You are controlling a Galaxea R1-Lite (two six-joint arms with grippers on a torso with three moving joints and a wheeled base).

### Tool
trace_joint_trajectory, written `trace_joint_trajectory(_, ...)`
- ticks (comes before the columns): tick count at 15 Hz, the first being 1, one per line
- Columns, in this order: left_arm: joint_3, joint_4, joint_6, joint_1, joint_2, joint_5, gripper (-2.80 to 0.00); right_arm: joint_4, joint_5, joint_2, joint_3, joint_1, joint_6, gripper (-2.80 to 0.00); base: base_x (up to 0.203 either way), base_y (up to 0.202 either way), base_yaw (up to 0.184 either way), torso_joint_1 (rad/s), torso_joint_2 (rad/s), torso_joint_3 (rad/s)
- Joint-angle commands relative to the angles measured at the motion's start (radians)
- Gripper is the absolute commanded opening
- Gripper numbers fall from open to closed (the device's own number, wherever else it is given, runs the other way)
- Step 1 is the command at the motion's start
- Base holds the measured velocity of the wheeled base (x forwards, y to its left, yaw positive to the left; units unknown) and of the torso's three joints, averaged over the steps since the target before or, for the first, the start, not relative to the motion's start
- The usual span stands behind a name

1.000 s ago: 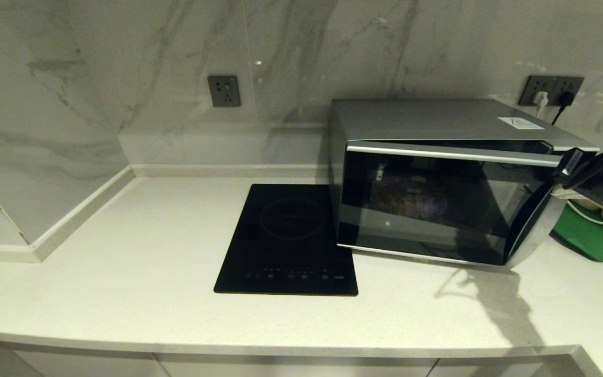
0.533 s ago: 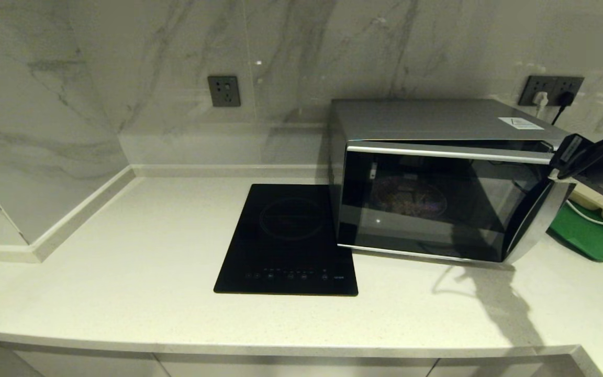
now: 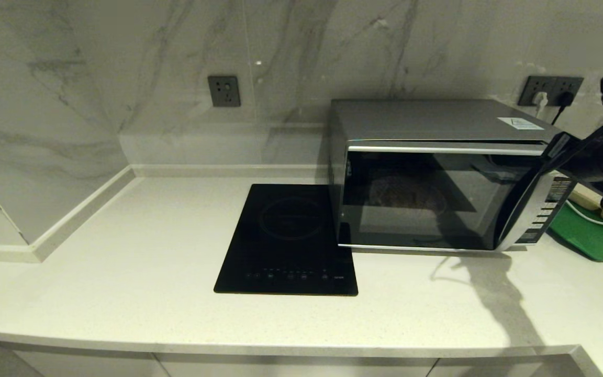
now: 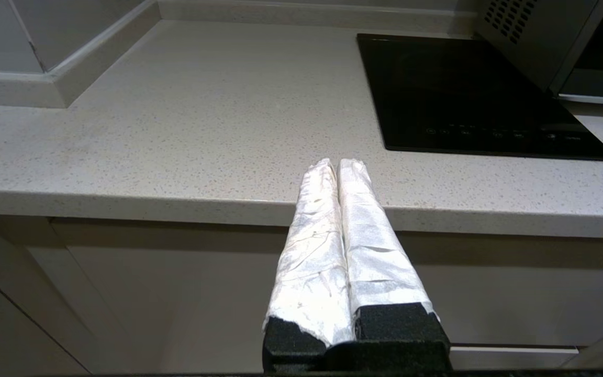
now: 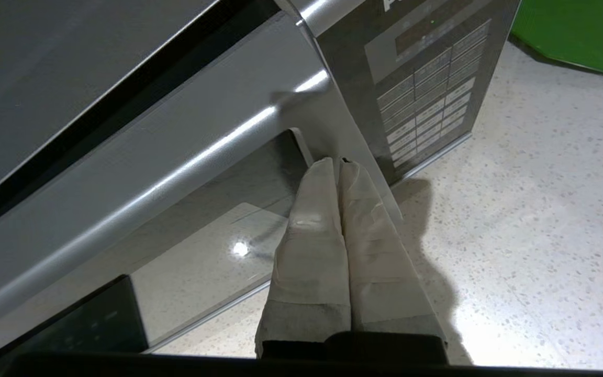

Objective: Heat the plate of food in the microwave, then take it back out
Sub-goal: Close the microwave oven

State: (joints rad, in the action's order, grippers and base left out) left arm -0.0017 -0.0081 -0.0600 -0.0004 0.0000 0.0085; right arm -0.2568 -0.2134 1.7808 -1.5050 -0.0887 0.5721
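Head view high, overlooking counter (image 3: 123,293); wrist views low, close; all share microwave (image 3: 437,125)

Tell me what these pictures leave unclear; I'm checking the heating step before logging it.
- Plate of food: head view, a dim shape behind the microwave door's dark glass; food unreadable.
- Keypad: right wrist view, labels too small.
- Right gripper: contact with the door uncertain.
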Motion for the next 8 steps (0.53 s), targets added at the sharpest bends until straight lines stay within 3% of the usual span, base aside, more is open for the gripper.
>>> trace_joint_trajectory(1,0.000,-0.001,-0.001,0.000,0.000,0.001,-2.80,-0.001,0.003,0.028,-0.011,-0.004,0.006,-2.80,0.000,0.000,0.000,0.000,0.00,0.000)
trace_joint_trajectory(8,0.000,-0.001,-0.001,0.000,0.000,0.001,-2.80,0.001,0.012,0.037,-0.049,-0.003,0.006,-2.80,0.000,0.000,0.000,0.000,0.00,0.000)
